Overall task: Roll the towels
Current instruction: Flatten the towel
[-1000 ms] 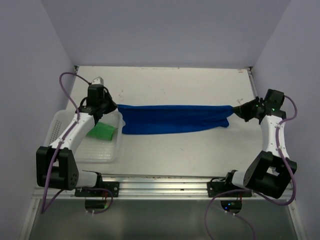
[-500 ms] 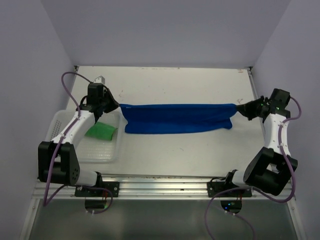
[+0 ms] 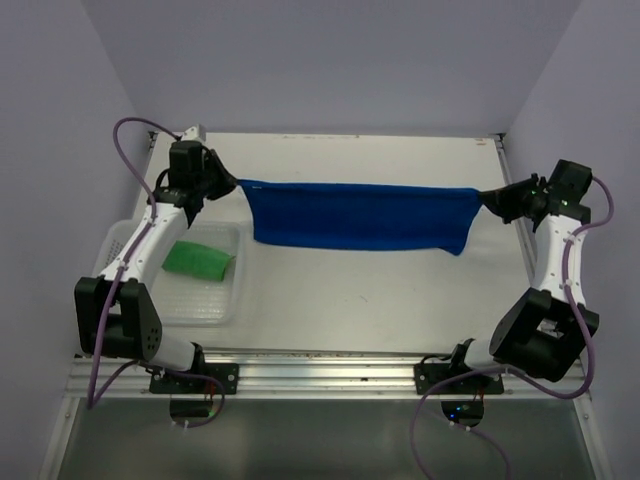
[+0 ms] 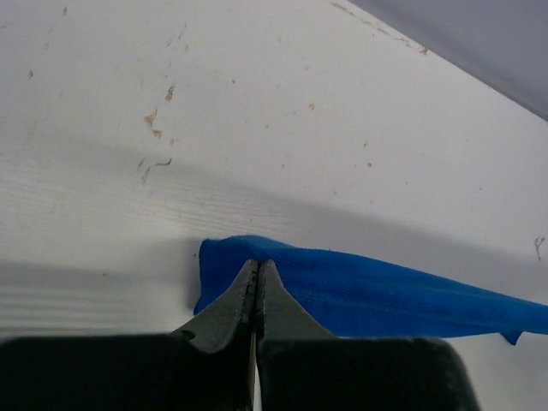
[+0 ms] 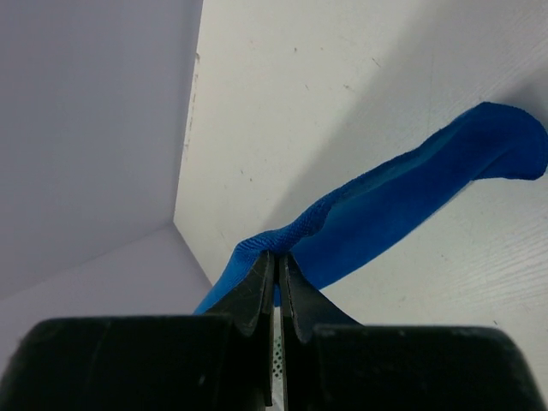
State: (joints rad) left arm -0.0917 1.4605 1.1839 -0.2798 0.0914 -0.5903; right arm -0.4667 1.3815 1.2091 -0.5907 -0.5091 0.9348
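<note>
Top view: I hold the blue towel (image 3: 360,215) stretched between both arms; its long axis runs from just behind the basket (image 3: 228,300) out to the right. The left gripper (image 3: 228,186) pinches the end nearest the basket; the right gripper (image 3: 488,200) pinches the end farthest from it. The green towel (image 3: 198,261) lies inside the basket.

Left wrist view: the jaws are pressed together on blue cloth; the towel leads away to the right.

Right wrist view: the jaws also clamp the cloth edge; I judge both arms must lower it together.
</note>
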